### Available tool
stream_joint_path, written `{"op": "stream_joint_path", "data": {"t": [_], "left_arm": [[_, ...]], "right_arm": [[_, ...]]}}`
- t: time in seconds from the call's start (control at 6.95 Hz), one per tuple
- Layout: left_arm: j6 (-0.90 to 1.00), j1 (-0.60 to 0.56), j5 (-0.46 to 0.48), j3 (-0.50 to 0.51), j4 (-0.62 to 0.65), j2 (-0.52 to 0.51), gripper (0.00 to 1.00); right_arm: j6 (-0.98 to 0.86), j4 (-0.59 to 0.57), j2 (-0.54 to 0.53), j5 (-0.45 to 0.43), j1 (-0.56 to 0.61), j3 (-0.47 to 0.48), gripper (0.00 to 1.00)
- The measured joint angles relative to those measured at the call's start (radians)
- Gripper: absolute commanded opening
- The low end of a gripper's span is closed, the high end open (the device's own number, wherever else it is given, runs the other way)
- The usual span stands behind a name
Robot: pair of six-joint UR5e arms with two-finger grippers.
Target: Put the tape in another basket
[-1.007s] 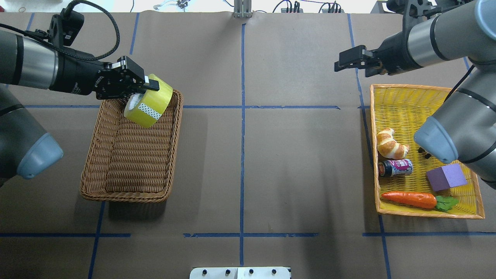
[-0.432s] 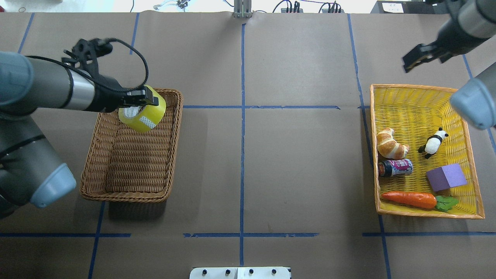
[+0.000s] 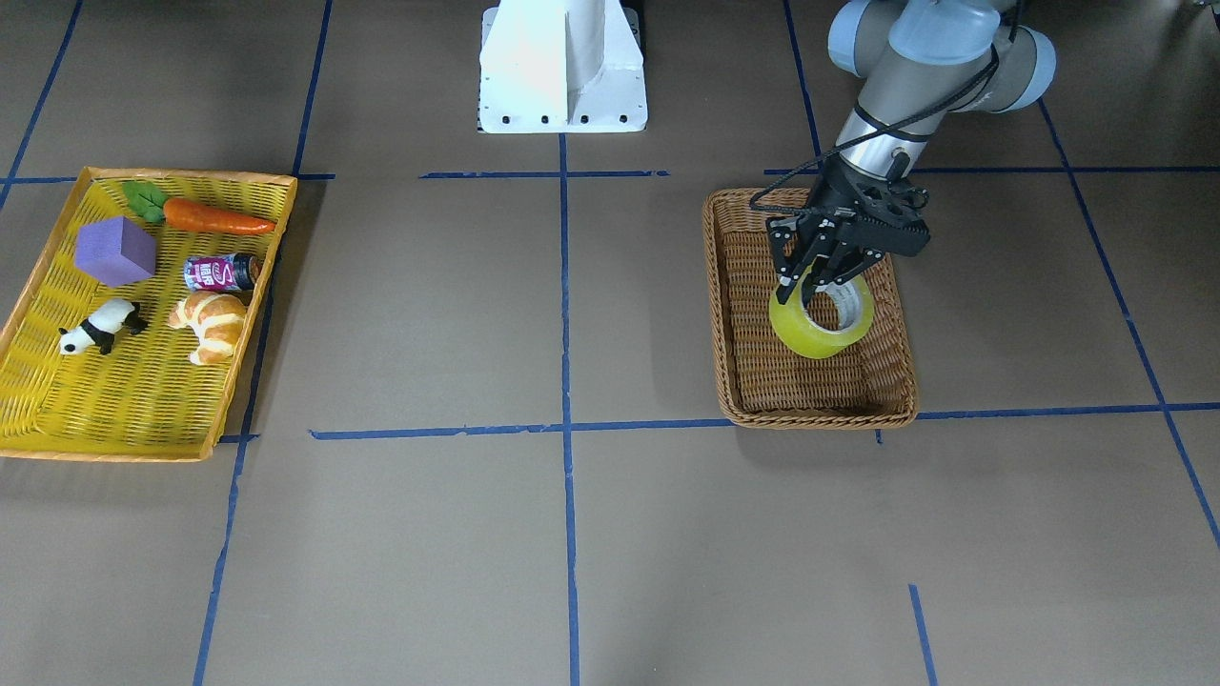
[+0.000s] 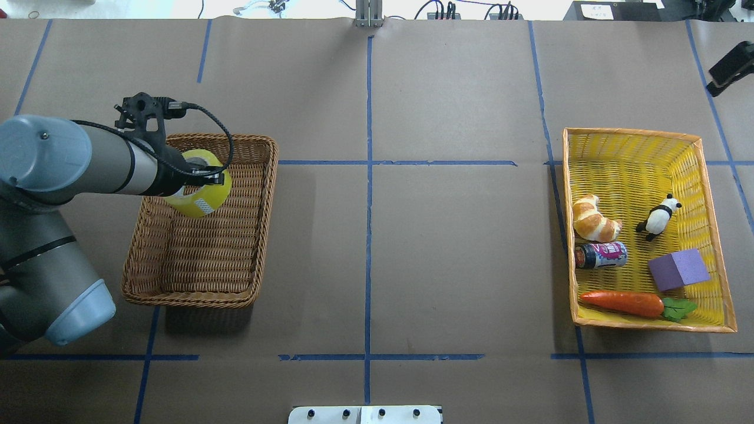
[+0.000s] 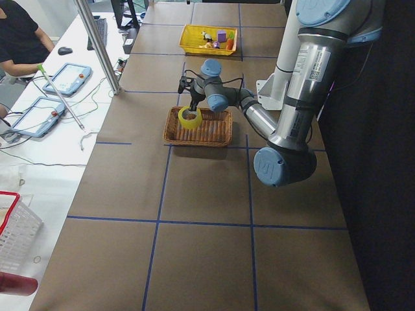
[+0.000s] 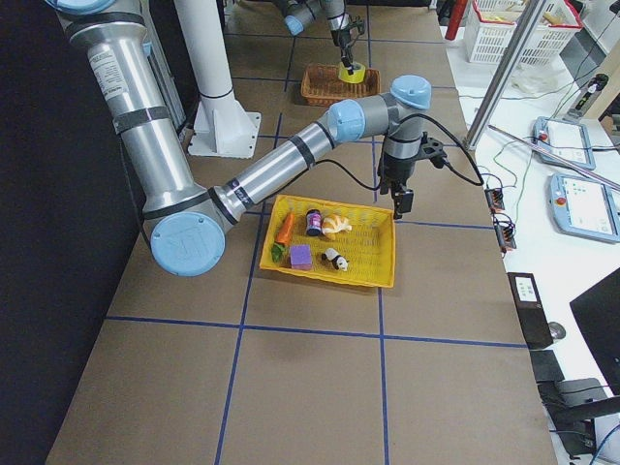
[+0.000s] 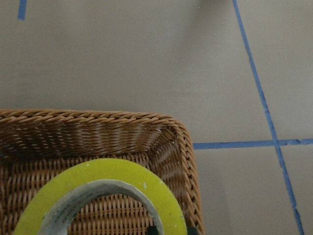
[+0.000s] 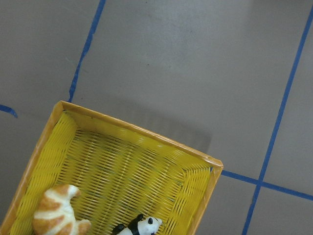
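Observation:
The tape (image 3: 822, 322), a yellow-green roll with a grey-white core, hangs tilted in my left gripper (image 3: 823, 282), low inside the far end of the brown wicker basket (image 3: 810, 414). One finger is in the core and one is outside the wall. From overhead the tape (image 4: 197, 193) shows under my left wrist, within the basket (image 4: 266, 200). In the left wrist view the roll (image 7: 98, 172) sits above the basket corner (image 7: 181, 142). My right gripper (image 4: 729, 66) is at the far right edge, beyond the yellow tray; its jaws stand wide open.
The shallow yellow tray (image 4: 630, 134) at the right holds a croissant (image 4: 595, 219), a panda figure (image 4: 658, 218), a can (image 4: 602, 255), a purple block (image 4: 677, 268) and a carrot (image 4: 624, 302). Blue tape lines cross the brown table. The robot base (image 3: 562, 67) stands mid-table.
My left gripper has carried the tape down and toward the robot, deeper into the brown basket. My right arm has swung away to the right, uncovering the panda.

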Motion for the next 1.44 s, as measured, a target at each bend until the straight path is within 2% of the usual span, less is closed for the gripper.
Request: {"op": "stream_joint_path", "data": {"t": [0.29,0.43,0.58,0.86,1.15,1.44], "left_arm": [[0.019,0.005,0.006,-0.017,0.006,0.035,0.32],[0.016,0.012,0.005,-0.034,0.012,0.039,0.40],[0.013,0.020,0.004,-0.054,0.031,0.040,0.99],[0.012,0.028,0.006,-0.087,0.077,0.045,1.00],[0.022,0.023,-0.006,-0.119,0.093,0.092,1.00],[0.136,-0.073,-0.105,-0.154,0.162,0.136,1.00]], "right_arm": [[-0.084,-0.004,-0.018,0.068,0.066,-0.035,1.00],[-0.098,-0.005,-0.022,0.094,0.082,-0.040,1.00],[-0.104,-0.004,-0.025,0.106,0.092,-0.042,1.00],[-0.109,0.001,-0.035,0.111,0.103,-0.043,1.00],[-0.129,0.004,-0.059,0.110,0.108,-0.044,1.00],[-0.164,0.007,-0.090,0.103,0.108,-0.044,1.00]]}}
